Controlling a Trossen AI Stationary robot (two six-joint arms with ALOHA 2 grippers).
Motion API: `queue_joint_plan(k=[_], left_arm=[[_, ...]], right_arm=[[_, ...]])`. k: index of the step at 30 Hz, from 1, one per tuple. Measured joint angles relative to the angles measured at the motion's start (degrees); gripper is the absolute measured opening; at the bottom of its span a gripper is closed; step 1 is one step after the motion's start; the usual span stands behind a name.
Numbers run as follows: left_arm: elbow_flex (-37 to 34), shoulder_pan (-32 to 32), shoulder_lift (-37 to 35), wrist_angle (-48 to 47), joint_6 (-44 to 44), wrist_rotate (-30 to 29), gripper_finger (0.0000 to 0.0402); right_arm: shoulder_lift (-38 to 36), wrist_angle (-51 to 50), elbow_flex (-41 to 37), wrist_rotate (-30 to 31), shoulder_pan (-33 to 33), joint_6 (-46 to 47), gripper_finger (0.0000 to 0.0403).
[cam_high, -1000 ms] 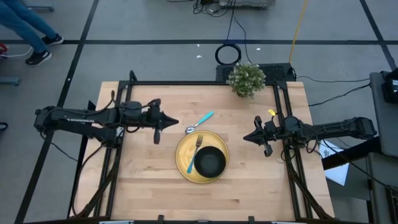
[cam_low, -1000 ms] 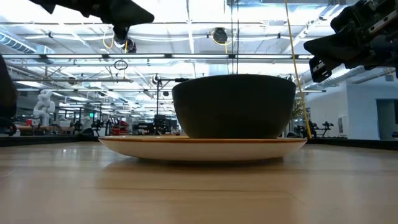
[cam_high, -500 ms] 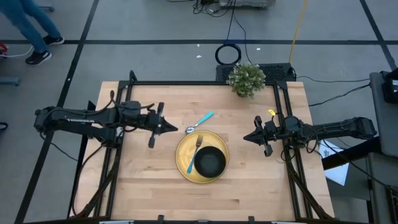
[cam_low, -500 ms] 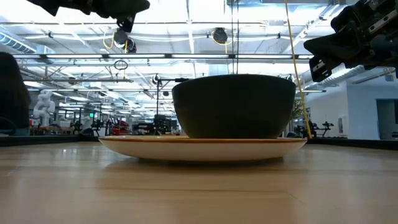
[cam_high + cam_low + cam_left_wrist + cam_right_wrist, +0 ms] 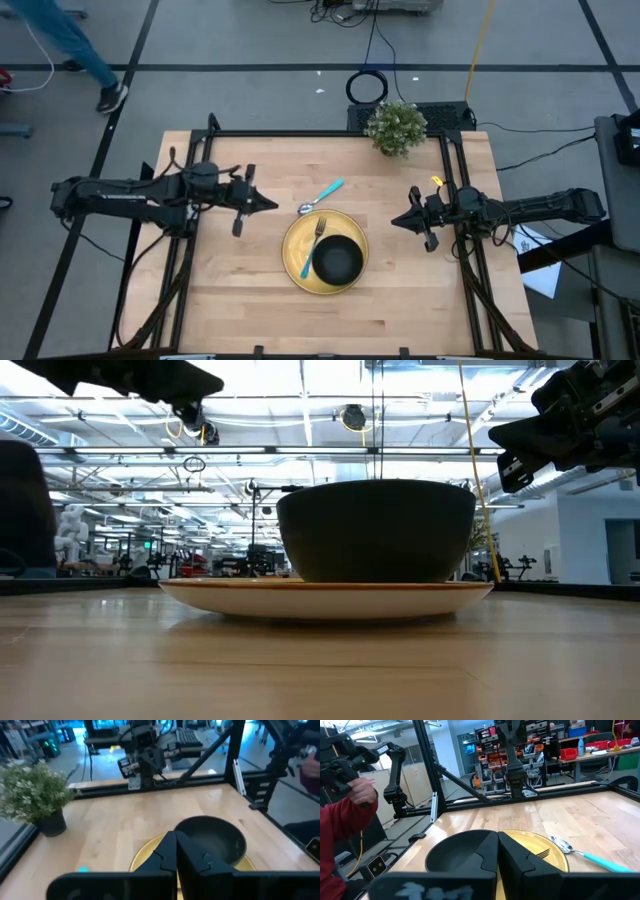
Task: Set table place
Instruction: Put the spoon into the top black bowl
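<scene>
The yellow plate (image 5: 295, 275) lies flat on the wooden table (image 5: 240, 290) near its middle. A black bowl (image 5: 339, 261) stands on the plate, and a fork (image 5: 312, 245) with a blue handle lies on the plate beside the bowl. A spoon (image 5: 320, 196) with a blue handle lies on the table just beyond the plate's far rim. My left gripper (image 5: 270, 203) is shut and empty, above the table left of the plate. My right gripper (image 5: 394, 221) is shut and empty, right of the plate. Both are well above the table in the low view.
A small potted plant (image 5: 396, 127) stands at the table's far edge, right of centre. Black rails (image 5: 452, 180) run along the table's edges. A person in a red sleeve (image 5: 340, 830) shows beyond the table in the right wrist view. Another person (image 5: 70, 40) walks on the floor at the far left.
My left gripper has drawn back toward the table's left edge, away from the plate, and has turned a little about its own axis. It stays shut. My right arm has kept still. The plate, bowl, fork and spoon have not moved.
</scene>
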Motion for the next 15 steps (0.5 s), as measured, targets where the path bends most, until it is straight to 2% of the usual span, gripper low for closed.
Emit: queue_joint_plan(k=[6, 10, 15], left_arm=[[-7.1, -1.2, -7.3, 3.3, -3.6, 0.9, 0.0000], [-14.5, -2.6, -9.3, 15.0, -6.2, 5.4, 0.0000], [-21.9, -3.9, -10.3, 24.8, -6.2, 2.2, 0.0000]], right_arm=[[0.0, 0.0, 0.0, 0.0, 0.0, 0.0, 0.0000], [0.0, 0.1, 0.0, 0.0, 0.0, -0.1, 0.0000], [0.0, 0.7, 0.0, 0.0, 0.0, -0.1, 0.0000]])
